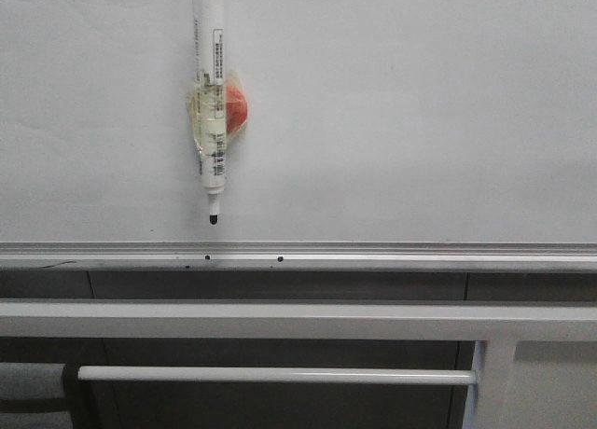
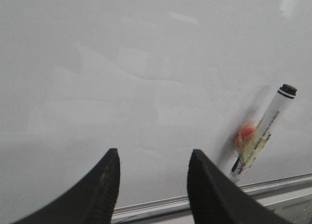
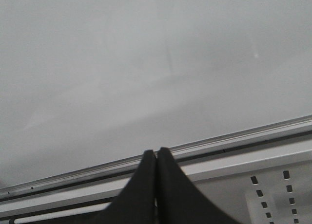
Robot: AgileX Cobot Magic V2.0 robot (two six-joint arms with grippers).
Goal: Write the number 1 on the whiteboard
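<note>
A: White glossy whiteboard (image 1: 420, 103), no number 1 on it in any view. Marker pen (image 1: 212, 93) hangs against it, long axis 12-to-6 in the front view, black tip at 6, just above the silver rail (image 1: 373, 252).

B: Which arm is nearer?

A: Left, I judge. The left gripper (image 2: 152, 177) stands parted and empty; in its wrist view the pen (image 2: 263, 134) lies beyond the fingers at about 2 o'clock, well apart, red ball (image 2: 246, 132) taped on. The right gripper (image 3: 156, 158) is pressed closed on nothing, no pen in its view.

B: Room?

A: Bare board from 9 through 3 around the pen. Rail and grey frame bar (image 1: 280, 319) crowd 6.
</note>
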